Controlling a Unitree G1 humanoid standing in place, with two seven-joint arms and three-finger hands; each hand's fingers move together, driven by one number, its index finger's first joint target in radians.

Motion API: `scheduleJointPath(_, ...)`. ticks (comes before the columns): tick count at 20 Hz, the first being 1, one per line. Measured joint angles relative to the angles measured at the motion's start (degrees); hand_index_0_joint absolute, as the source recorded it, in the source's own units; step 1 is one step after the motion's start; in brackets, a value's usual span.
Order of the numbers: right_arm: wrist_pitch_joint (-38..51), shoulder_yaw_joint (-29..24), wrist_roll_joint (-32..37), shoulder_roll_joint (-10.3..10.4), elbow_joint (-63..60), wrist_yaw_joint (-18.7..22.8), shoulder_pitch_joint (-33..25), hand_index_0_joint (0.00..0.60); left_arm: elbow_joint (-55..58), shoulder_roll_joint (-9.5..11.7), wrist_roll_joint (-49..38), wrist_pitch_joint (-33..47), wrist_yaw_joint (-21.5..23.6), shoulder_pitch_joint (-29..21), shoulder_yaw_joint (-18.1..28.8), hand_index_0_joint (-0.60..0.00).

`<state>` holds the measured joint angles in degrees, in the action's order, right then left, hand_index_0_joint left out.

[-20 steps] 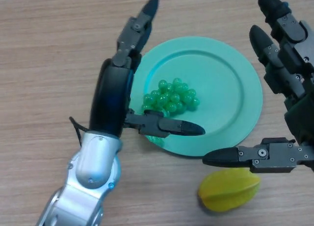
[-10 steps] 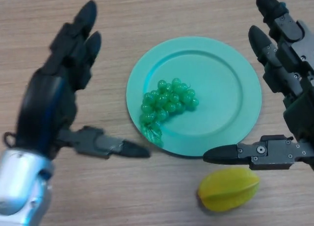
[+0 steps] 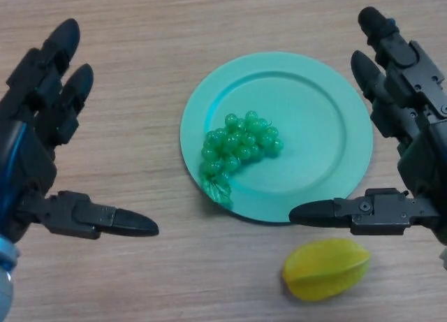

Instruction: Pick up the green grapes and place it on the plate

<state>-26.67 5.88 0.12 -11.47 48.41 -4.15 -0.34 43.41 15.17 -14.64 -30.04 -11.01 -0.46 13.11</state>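
Note:
A bunch of green grapes [image 3: 239,146] lies on the left half of the teal plate [image 3: 314,119], its leafy end hanging at the plate's front-left rim. My left hand [image 3: 31,154] is open at the far left, well clear of the plate, with its thumb pointing right over the table. At the right edge my right hand [image 3: 412,144] is open too, its fingers beside the plate's right rim and its thumb stretched left over the plate's front edge. Neither hand holds anything.
A yellow starfruit [image 3: 325,269] lies on the wooden table [image 3: 154,49] just in front of the plate, below my right thumb.
My left hand has drawn back to the left, from over the plate's left rim to the view's left edge. The grapes stay on the plate. The right hand has barely moved.

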Motion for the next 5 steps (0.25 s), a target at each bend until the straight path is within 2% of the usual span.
scheduleJointPath(5, 0.0, -0.2, 0.0, 0.0, 0.0, -0.2, -0.1, 0.000, 0.0, -0.2, 0.5, 0.0, 1.0, -0.5, -1.8, 0.000)
